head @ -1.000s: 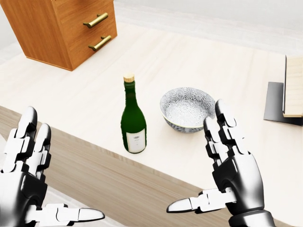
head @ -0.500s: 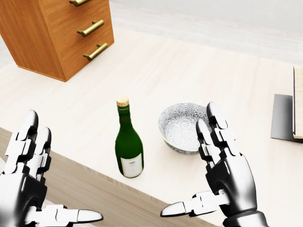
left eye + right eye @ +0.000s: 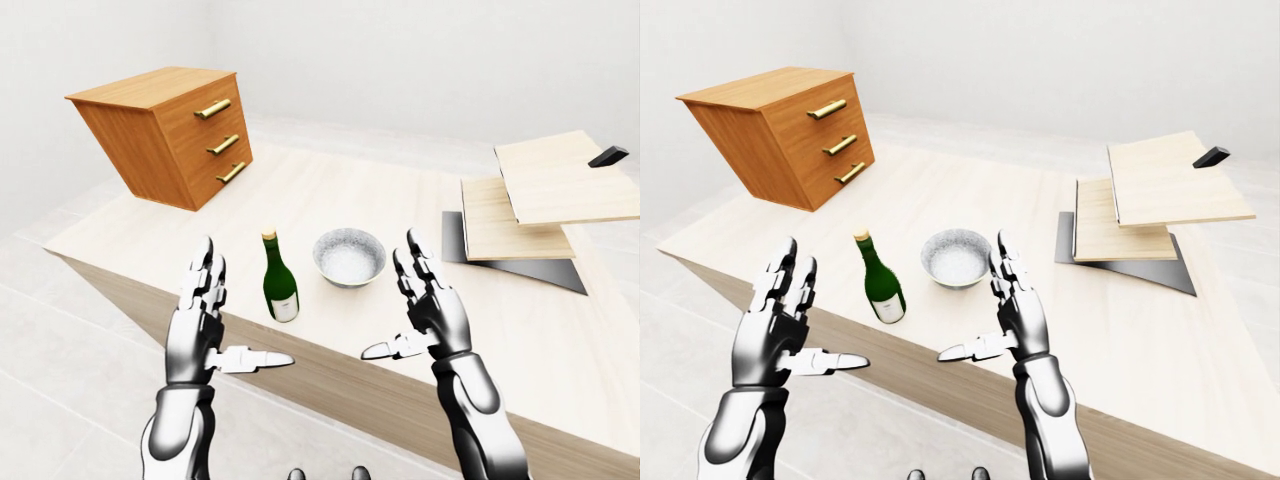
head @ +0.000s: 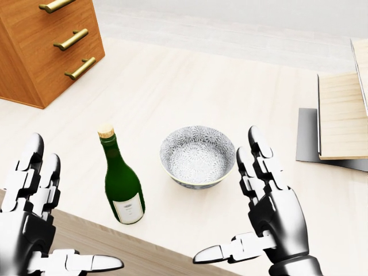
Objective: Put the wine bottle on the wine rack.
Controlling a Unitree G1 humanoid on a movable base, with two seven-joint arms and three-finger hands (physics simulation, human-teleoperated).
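A green wine bottle point(image 4: 122, 183) with a cork and a white label stands upright on the pale wooden table point(image 4: 190, 86), near the table's lower edge in the head view. My left hand point(image 4: 34, 230) is open at the bottom left, short of the table edge and apart from the bottle. My right hand point(image 4: 259, 221) is open at the bottom right, to the right of the bottle and the bowl. The wine rack point(image 3: 540, 205), slanted pale wooden shelves on a dark base, stands at the right of the table.
A patterned grey bowl point(image 4: 198, 156) sits just right of the bottle. A wooden drawer chest point(image 3: 165, 135) with brass handles stands tilted at the table's upper left. Pale floor point(image 3: 60, 380) lies to the left, below the table edge.
The whole picture has shifted: the camera moved closer and to the right, so bottle, bowl and chest slid left and down in the head view. Both hands stay open.
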